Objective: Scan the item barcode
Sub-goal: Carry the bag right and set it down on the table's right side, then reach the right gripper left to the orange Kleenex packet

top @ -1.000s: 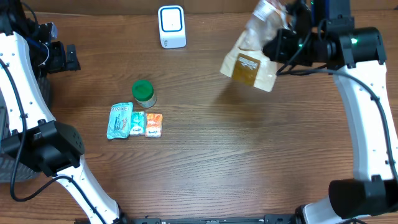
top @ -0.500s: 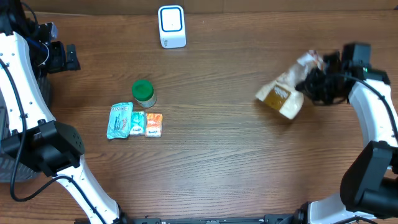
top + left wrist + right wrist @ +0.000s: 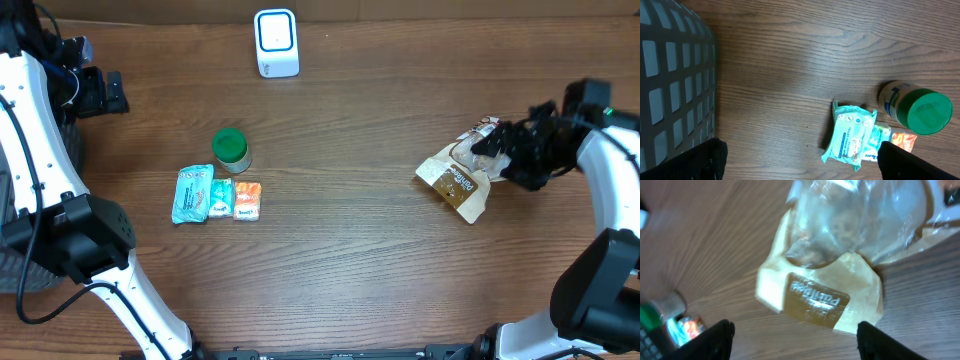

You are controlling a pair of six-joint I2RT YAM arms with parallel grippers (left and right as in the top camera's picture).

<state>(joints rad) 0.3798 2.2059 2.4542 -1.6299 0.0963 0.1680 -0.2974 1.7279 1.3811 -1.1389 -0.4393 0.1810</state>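
Your right gripper (image 3: 795,330) gapes wide over the bag (image 3: 455,180), laid by the table's (image 3: 360,250) right edge, likely scanned; left gripper (image 3: 800,150) wide, empty.

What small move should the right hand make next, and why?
Probably draw the right hand up and back from the bag. The bag lies on the table, and the jaws stand open and grip nothing, so retreating clear should avoid dragging it.
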